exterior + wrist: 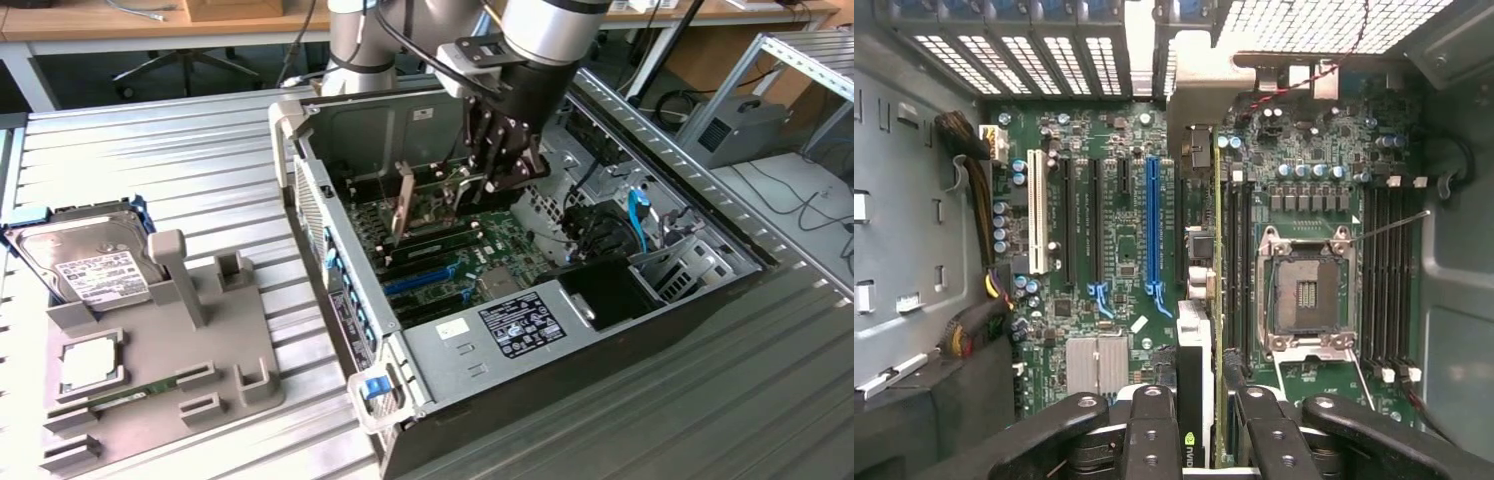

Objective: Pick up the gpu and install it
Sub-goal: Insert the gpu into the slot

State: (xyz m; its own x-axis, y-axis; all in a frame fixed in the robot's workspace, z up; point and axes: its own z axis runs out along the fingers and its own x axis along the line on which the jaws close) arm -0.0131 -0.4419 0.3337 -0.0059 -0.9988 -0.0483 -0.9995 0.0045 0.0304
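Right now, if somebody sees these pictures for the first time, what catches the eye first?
The open grey metal computer case in the middle of the exterior view, its green motherboard bare. Inside it, the black gripper holds the thin black-and-green gpu card on edge over that board. At the exterior view's left, a silver hard drive with white label sits in a grey holder.

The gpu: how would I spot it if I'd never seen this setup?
Find the open computer case on the metal table, then the robot's pincer inside it. The gpu is the thin black-faced card clamped edge-on between its fingers; the motherboard slots around it are empty.
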